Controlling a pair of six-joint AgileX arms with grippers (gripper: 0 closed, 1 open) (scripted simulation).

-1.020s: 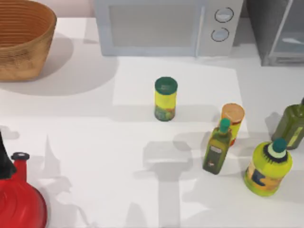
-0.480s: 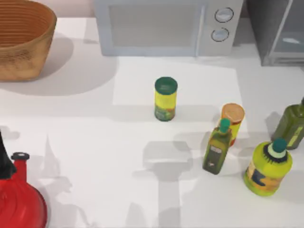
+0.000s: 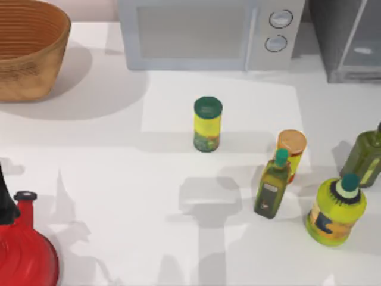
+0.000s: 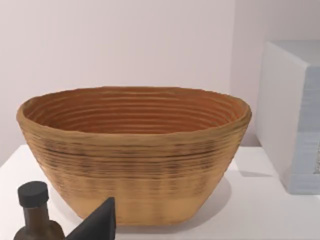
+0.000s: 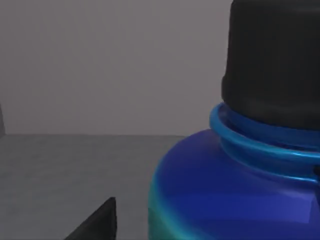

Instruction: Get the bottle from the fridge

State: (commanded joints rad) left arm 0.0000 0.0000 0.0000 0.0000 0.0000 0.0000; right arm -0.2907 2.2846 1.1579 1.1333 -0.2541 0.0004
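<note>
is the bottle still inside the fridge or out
Inside: the right wrist view shows the bottle close up against dark grey walls.

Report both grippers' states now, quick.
Left gripper: cannot be told; it faces the basket.
Right gripper: cannot be told; it is right up against the bottle.

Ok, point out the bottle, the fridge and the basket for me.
bottle (image 5: 240, 195): right wrist view, on its blue shoulder below the black cap.
fridge (image 3: 357, 50): top view, on the pale glass door panel.
basket (image 4: 135, 165): left wrist view, on its woven outer wall.
</note>
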